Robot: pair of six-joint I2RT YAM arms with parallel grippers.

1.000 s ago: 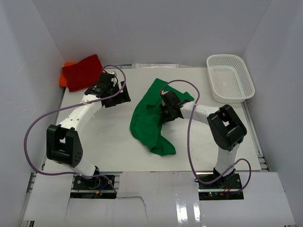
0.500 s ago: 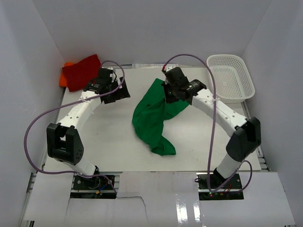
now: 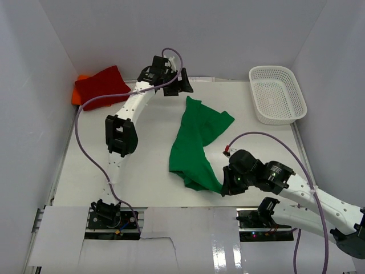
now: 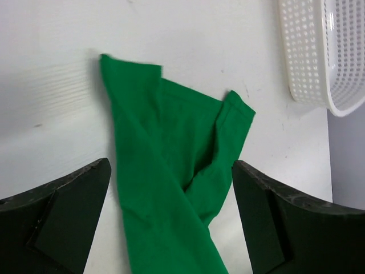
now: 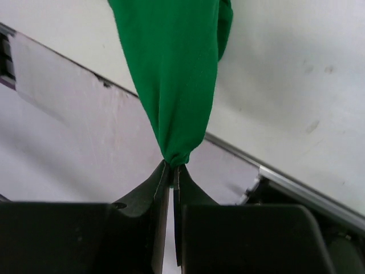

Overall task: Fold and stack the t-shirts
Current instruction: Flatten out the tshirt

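Clamped in R jaws near front edge of tabletop (image 3: 142,171): bunched end of green t-shirt (image 3: 197,142), rest stretched diag. toward back centre. Just past its far end, L jaws wide apart, off the cloth. At back-L corner, red t-shirt (image 3: 100,85) atop orange t-shirt (image 3: 74,98); basket (image 3: 278,94) back-R.

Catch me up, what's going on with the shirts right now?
The right claw is shut on the near end of the green shirt, which stretches away from it toward the far side. The left claw hovers open above the shirt's far end, touching nothing. The red shirt lies over the orange one in the far left corner.
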